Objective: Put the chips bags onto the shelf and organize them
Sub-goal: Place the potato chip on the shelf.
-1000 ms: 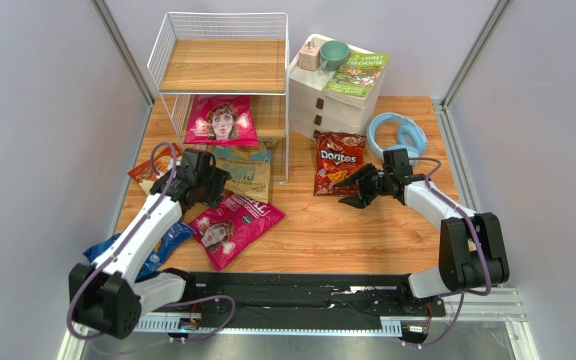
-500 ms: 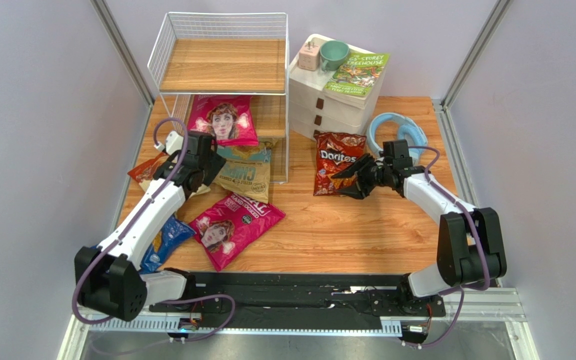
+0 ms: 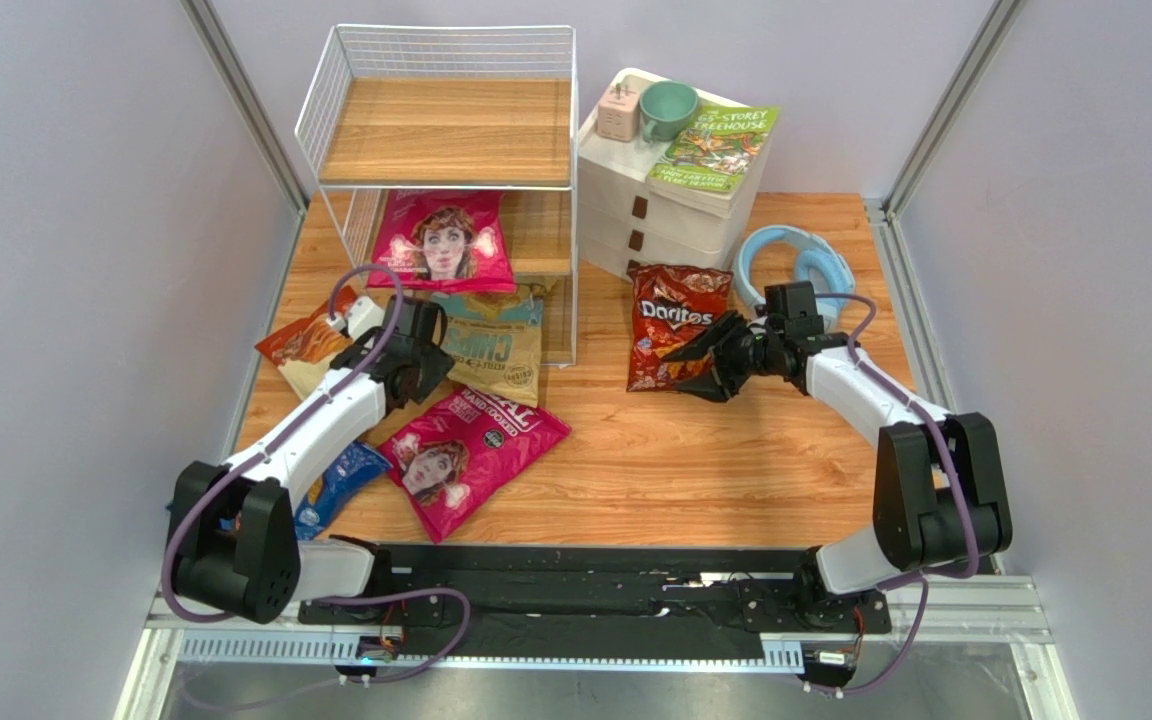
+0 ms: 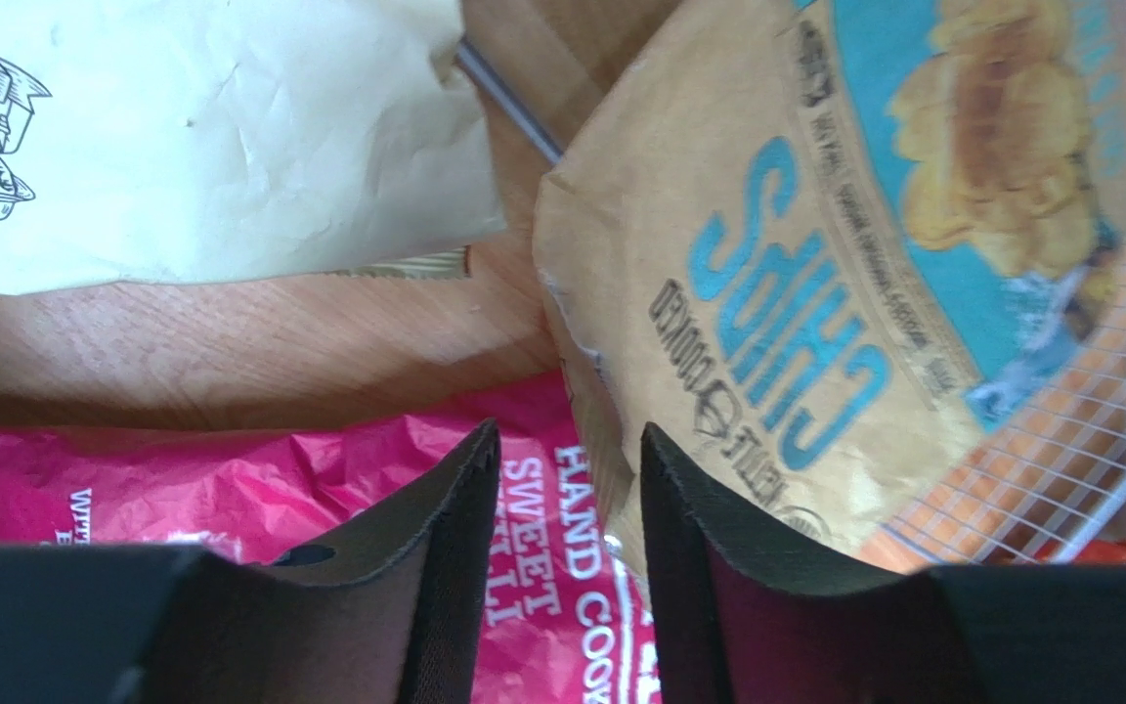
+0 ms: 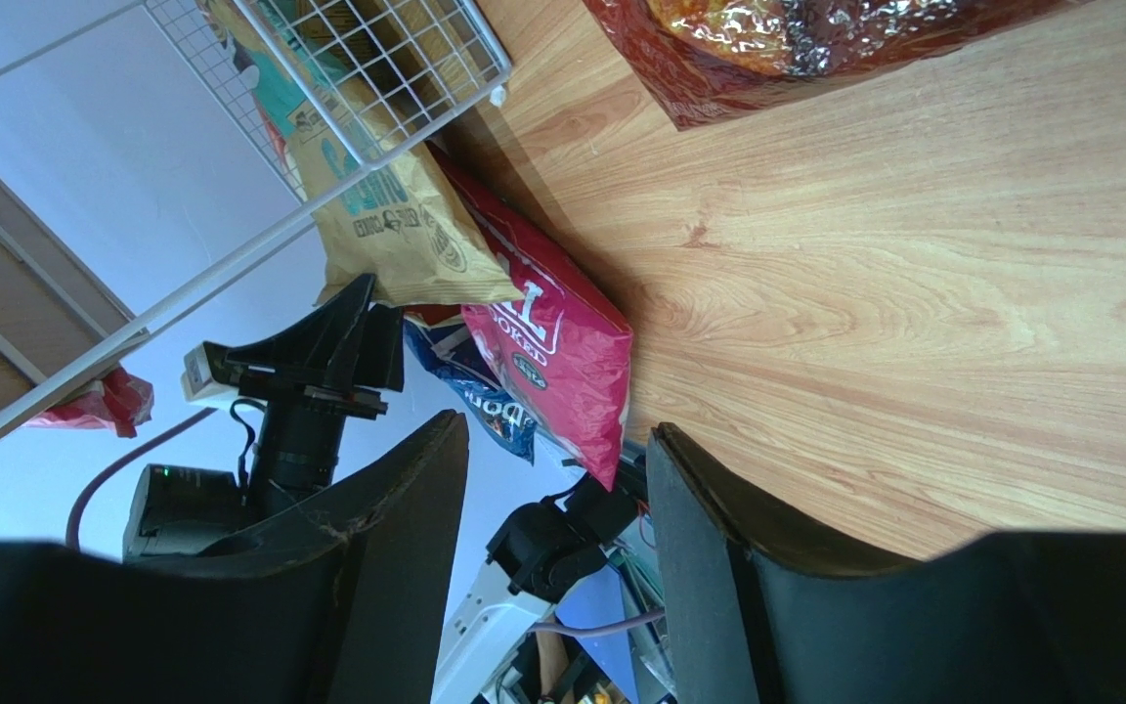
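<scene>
Two grippers, neither visibly pinching anything: your left gripper, fingers narrowly apart, faces the near corner of the tan-and-teal foil "CHIPS" bag lying half inside the white wire shelf, long axis running inward; your spread right gripper flanks the red foil Doritos bag.

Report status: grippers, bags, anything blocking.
Left gripper open, empty, at edge of tan CHIPS bag. Right gripper open, beside red Doritos bag. One magenta bag in shelf. No blocker seen.
</scene>
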